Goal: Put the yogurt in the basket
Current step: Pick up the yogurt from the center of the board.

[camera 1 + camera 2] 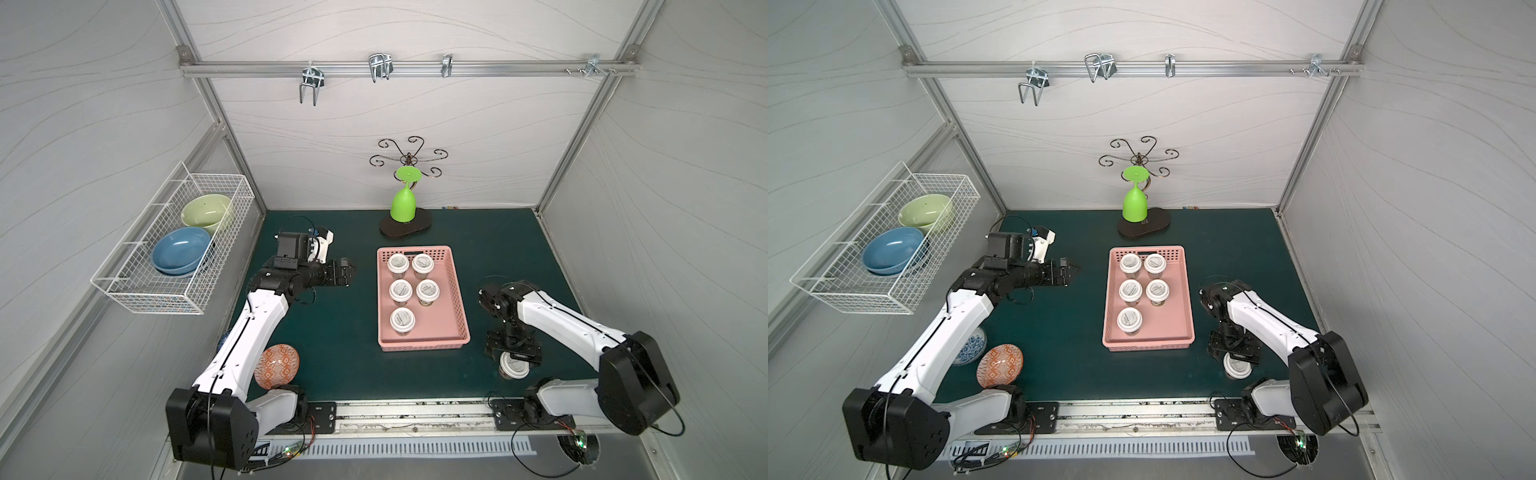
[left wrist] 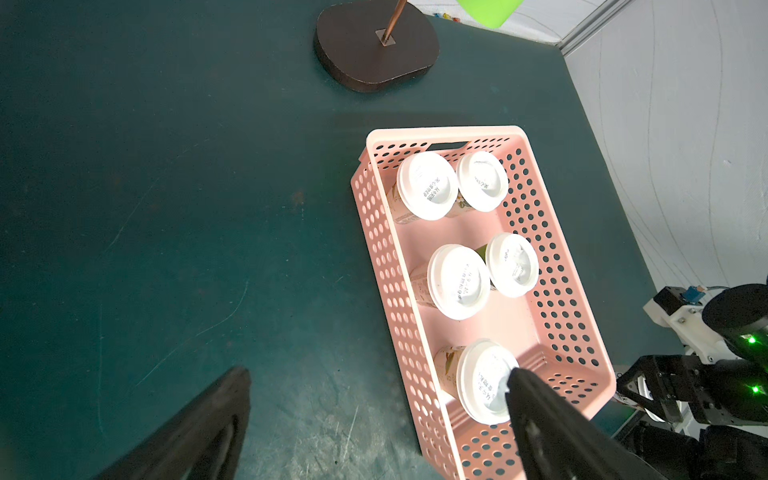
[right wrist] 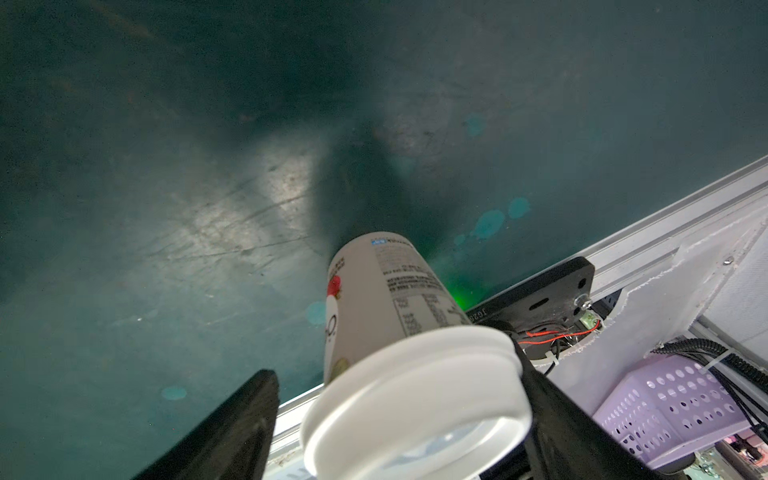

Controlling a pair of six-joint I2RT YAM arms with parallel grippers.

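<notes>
The pink basket (image 1: 422, 344) (image 1: 1148, 343) (image 2: 440, 132) lies mid-table with several white-lidded yogurt cups (image 1: 402, 320) (image 2: 459, 280) standing in it. One more yogurt (image 1: 515, 369) (image 1: 1237, 369) (image 3: 386, 291) stands on the green mat to the right of the basket, near the front rail. My right gripper (image 1: 514, 360) (image 1: 1235, 358) (image 3: 395, 374) hangs over it, jaws open round its lid. One finger (image 3: 552, 415) touches the lid; the other (image 3: 245, 415) stands apart from it. My left gripper (image 1: 351, 272) (image 1: 1073, 270) (image 2: 378, 374) is open and holds nothing, left of the basket.
A white wire basket (image 1: 174, 286) on the left wall holds a blue and a green bowl. A cup rack with a green goblet (image 1: 402, 208) stands behind the pink basket. An orange patterned bowl (image 1: 276, 365) and a blue-white bowl (image 1: 971, 345) lie front left.
</notes>
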